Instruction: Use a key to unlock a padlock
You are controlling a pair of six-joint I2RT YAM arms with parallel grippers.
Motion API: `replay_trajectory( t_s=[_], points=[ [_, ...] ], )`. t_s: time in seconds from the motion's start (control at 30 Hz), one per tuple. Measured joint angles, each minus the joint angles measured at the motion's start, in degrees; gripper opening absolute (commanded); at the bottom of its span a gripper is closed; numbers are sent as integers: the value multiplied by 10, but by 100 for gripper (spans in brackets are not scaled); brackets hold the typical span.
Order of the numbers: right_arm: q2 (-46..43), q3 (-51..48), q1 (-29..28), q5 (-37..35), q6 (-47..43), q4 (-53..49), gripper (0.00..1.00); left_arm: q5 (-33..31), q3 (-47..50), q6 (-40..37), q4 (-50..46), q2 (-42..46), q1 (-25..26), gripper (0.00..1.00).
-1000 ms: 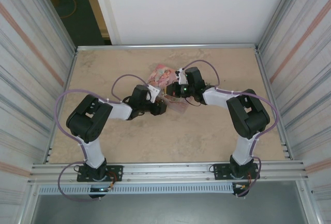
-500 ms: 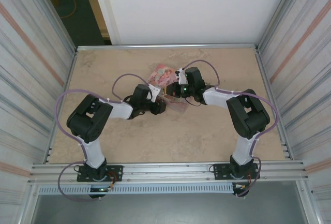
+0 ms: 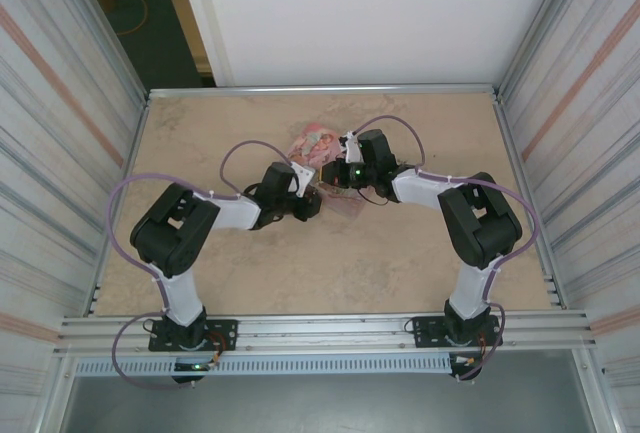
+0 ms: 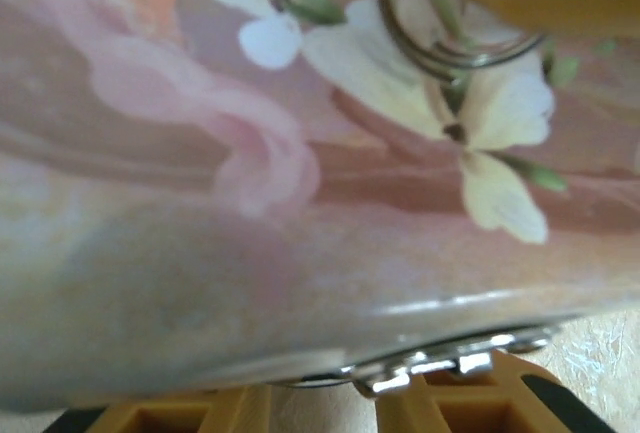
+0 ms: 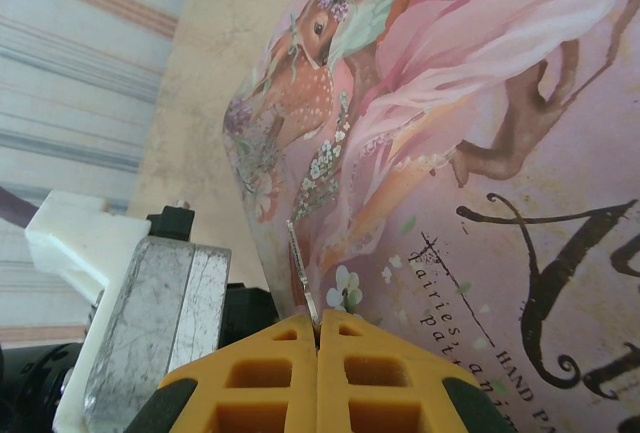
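The 2 arms meet over a pink illustrated tin (image 3: 312, 141) on the marbled surface (image 3: 400, 263). The right pincer (image 5: 318, 338) has its 2 yellow fingers pressed together on the key (image 5: 298, 258), a thin silvery blade standing up from the fingertips, its tip at the tin's edge below the painted fawn. In the left wrist view a wire ring (image 4: 440, 48) lies against the tin's flowered side. The left pincer (image 4: 322, 408) sits close under the tin, fingers a little apart. A small silvery piece (image 4: 425, 363) at the tin's lower rim lies just above them, too blurred to name, and I cannot tell whether they grip it
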State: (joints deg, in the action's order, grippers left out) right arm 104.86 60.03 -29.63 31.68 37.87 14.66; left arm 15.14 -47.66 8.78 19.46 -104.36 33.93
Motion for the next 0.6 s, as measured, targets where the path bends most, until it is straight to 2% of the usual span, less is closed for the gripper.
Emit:
replay_trajectory(
  t_s=[0.3,0.6],
  points=[
    [-14,0,-1,-5,0,-24,0,1,0,1,-11,11,4,14],
    [-98,-25,24,-29,-10,-75,0,7,-1,40,-60,52,7,12]
  ],
)
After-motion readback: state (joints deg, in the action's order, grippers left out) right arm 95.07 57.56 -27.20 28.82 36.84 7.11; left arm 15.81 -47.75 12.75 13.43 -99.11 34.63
